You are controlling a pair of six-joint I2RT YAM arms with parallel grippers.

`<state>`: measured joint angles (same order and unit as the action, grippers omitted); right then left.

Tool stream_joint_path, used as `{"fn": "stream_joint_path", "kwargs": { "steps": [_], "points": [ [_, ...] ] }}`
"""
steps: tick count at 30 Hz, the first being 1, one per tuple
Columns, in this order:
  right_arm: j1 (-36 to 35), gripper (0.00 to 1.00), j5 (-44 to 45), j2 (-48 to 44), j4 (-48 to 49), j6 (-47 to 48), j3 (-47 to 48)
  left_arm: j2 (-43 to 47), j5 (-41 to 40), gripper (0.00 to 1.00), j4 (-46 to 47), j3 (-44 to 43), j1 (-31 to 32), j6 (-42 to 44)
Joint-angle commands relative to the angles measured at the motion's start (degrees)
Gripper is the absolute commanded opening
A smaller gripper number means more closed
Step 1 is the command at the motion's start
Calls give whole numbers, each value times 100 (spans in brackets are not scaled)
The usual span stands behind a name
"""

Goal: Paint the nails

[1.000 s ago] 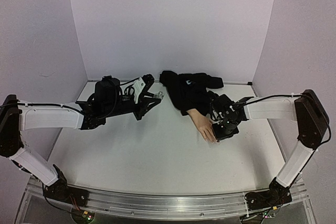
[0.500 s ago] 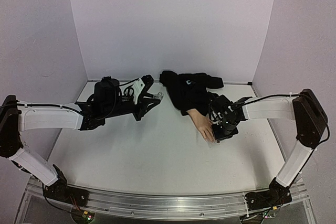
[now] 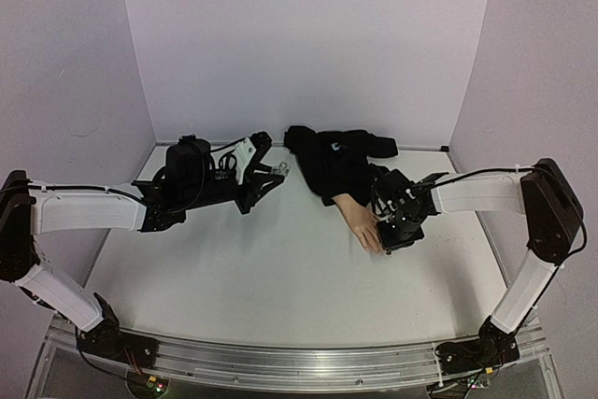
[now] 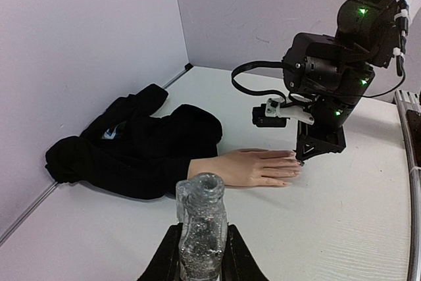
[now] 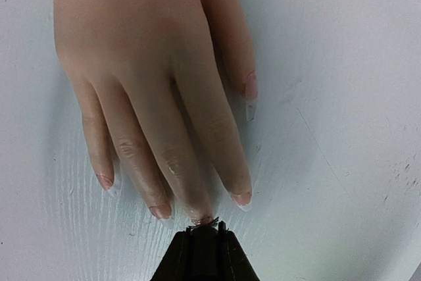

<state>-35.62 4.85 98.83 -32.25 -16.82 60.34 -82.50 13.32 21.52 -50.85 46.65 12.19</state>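
Note:
The peach mannequin hand (image 3: 360, 220) lies flat, its black sleeve (image 3: 332, 161) behind it. In the right wrist view its pale glossy nails show on the index finger (image 5: 241, 198), ring finger (image 5: 160, 211), little finger (image 5: 105, 181) and thumb (image 5: 250, 87). My right gripper (image 5: 204, 251) is shut on the dark brush cap, and the bristles (image 5: 205, 219) touch the middle fingertip and hide its nail. It also shows from above (image 3: 396, 231). My left gripper (image 4: 200, 261) is shut on the uncapped clear glitter bottle (image 4: 200, 225) and holds it upright, well left of the hand (image 4: 253, 166).
The crumpled black sleeve fabric (image 4: 131, 143) lies against the back wall. The side walls stand close on the left and right. The right arm (image 3: 476, 192) reaches in from the right over the white table (image 3: 262, 268).
My right gripper has edged slightly towards the fingertips. The left arm and bottle have barely moved.

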Motion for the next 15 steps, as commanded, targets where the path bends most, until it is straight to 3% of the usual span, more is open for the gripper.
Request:
{"fn": "stream_joint_path", "kwargs": {
  "steps": [1, 15],
  "points": [
    [-50, 0, 113, -21, -62, -93, 79, 205, -32, 0, 205, -12, -31, 68],
    [-41, 0, 256, -84, -53, -256, -48, 200, -7, 0, 220, -13, -30, 73]
  ]
}}
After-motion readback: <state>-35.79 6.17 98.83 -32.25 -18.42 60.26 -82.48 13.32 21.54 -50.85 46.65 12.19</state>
